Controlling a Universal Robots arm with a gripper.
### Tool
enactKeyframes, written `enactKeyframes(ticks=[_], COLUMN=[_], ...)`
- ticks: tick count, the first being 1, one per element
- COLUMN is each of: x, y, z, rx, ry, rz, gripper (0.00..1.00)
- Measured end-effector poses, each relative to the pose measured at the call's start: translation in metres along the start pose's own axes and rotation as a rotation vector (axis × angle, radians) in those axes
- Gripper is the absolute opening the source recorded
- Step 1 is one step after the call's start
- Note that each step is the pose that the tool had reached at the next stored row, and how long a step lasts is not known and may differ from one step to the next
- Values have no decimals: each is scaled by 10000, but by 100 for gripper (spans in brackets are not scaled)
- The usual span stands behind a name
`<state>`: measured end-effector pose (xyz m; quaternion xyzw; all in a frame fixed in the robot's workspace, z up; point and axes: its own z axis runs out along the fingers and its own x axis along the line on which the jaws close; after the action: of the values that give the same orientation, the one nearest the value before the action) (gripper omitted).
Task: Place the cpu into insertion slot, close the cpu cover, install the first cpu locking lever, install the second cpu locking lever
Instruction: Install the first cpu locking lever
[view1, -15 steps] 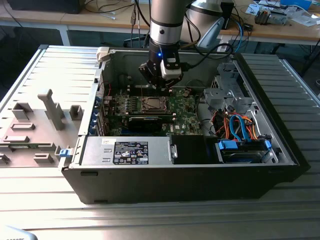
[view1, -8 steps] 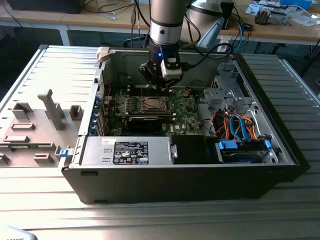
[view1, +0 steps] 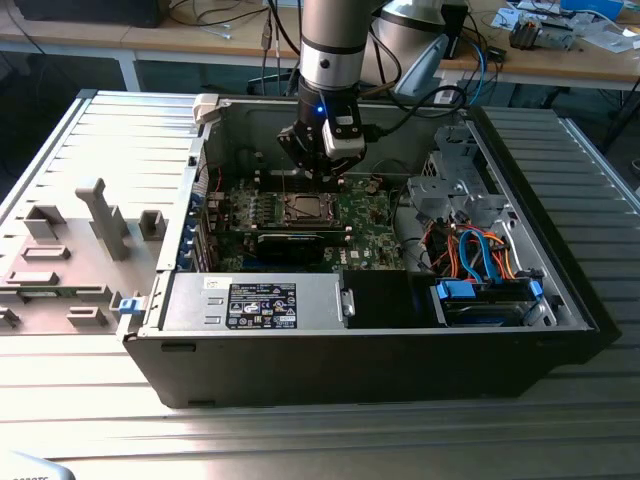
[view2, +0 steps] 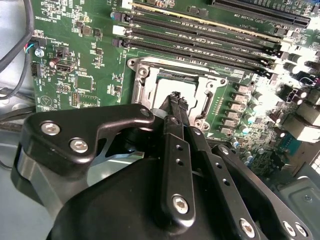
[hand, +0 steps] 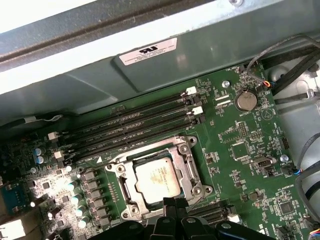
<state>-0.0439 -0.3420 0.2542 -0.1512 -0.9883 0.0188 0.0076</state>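
The cpu (hand: 157, 181), a silvery square chip, lies flat in the insertion slot (view1: 303, 208) on the green motherboard. The cpu cover (hand: 190, 171), a silvery frame, lies down around the chip, whose top shows through its window. In the second wrist view my gripper (view2: 175, 97) is shut, its black fingers pressed together with nothing between them. Its tips hover just over one edge of the cpu (view2: 167, 86). In the first wrist view the fingertips (hand: 172, 205) sit at the socket's near rim. I cannot tell how the locking levers stand.
Parallel memory slots (hand: 135, 125) run beside the socket, toward the grey case wall (hand: 150, 75). A coin battery (hand: 245, 100) sits on the board. The open case holds a power supply (view1: 250, 300) at the front and a drive cage with blue and orange cables (view1: 480, 250) on the exterior view's right.
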Motion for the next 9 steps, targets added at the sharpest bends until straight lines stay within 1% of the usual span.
enactKeyframes(ticks=[9], x=[0], y=[0], z=[0], rx=[2], ry=[-7], rz=[-169], gripper=[11])
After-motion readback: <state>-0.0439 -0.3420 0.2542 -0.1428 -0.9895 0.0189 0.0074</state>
